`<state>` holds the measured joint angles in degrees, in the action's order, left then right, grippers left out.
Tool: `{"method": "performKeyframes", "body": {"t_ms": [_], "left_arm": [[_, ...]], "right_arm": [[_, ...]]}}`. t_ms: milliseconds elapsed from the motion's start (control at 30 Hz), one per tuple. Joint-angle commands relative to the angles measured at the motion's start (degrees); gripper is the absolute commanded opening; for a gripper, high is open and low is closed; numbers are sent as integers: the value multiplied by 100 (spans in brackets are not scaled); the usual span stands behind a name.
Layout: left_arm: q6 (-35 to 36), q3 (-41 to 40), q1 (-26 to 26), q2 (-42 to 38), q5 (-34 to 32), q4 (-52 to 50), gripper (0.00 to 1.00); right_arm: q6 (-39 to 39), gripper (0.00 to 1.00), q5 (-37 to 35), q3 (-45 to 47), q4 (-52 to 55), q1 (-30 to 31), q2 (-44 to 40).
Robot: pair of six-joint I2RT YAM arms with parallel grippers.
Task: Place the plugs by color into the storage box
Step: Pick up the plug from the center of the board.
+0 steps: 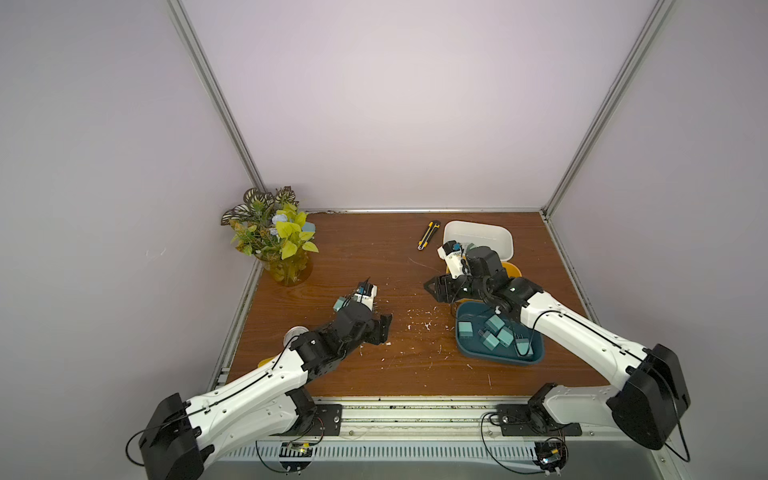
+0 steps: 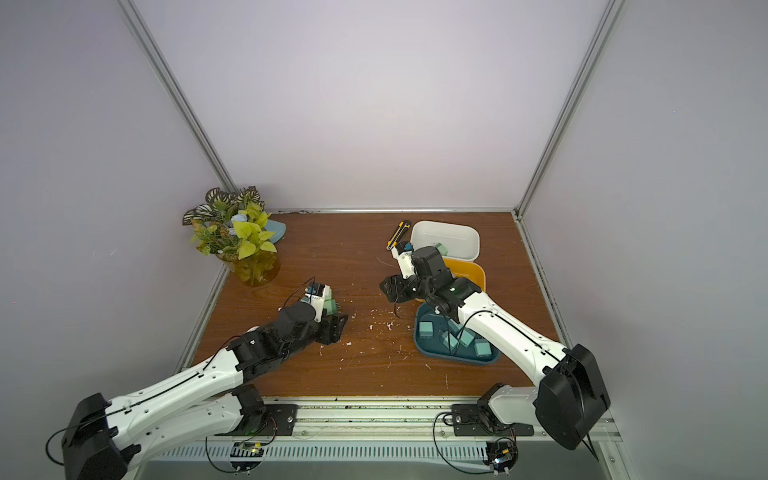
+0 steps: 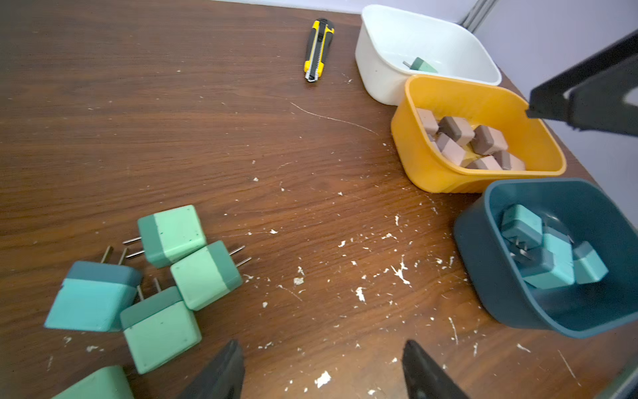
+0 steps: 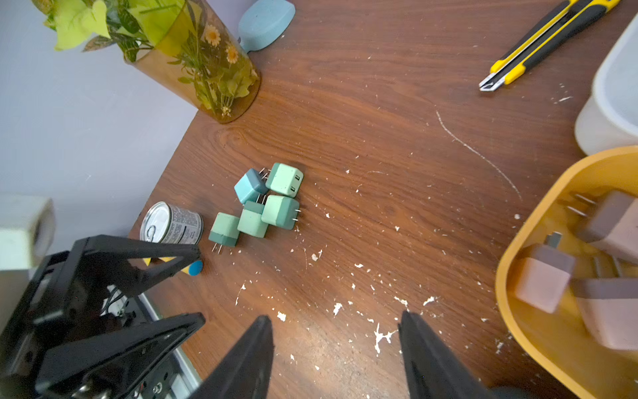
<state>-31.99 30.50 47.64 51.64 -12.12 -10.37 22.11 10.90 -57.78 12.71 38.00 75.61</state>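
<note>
Sorting looks partly done. The white box (image 3: pixel 376 69) has a green plug (image 3: pixel 424 65) in it. The yellow box (image 3: pixel 421 172) has pink plugs (image 3: pixel 459 131), and the blue box (image 3: pixel 483 276) has blue plugs (image 3: pixel 552 255).

Five loose plugs (image 4: pixel 262 203) lie in a tight bunch on the worktop (image 4: pixel 379 138), near a can (image 4: pixel 172 224). They touch each other. Four are green and one is a blue plug (image 4: pixel 249 184).

The left hand (image 3: pixel 321 343) is just beside the bunch. Its fingers are apart and it holds nothing. The right hand (image 4: pixel 335 316) is near the yellow box. It is open and empty too.

What could go wrong? The plugs sit so close that a finger might push a neighbor away, or pinch two at once. Then a blue one could land in the white box with the green. The metal prongs stick out, so a plug could twist in the hand and drop. Both arms reach toward the same spot, so they might bump.
</note>
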Motion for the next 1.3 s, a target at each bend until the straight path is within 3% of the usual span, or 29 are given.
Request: {"method": "performKeyframes", "body": {"t_ms": [0, 267, 500, 700, 933, 1267], "left_arm": [[-115, -85, -74, -50, -505, -207, 74], [7, -145, -323, 244, -473, 8, 73], [23, -242, -1236, 486, 293, 447, 73], [196, 29, -1944, 678, 517, 414, 72], [433, 428, -2531, 749, 495, -134, 73], [322, 475, -2825, 1373, 463, -120, 76]], "right_arm": [[-17, 64, 80, -76, -299, 173, 71], [-17, 63, 30, -141, -429, 430, 378], [29, 62, -82, -190, -415, 546, 581], [97, 62, 14, -251, -504, 601, 730], [-148, 63, -95, -1021, -207, 819, 1229], [-141, 63, 79, -1676, -368, 938, 1990]]}}
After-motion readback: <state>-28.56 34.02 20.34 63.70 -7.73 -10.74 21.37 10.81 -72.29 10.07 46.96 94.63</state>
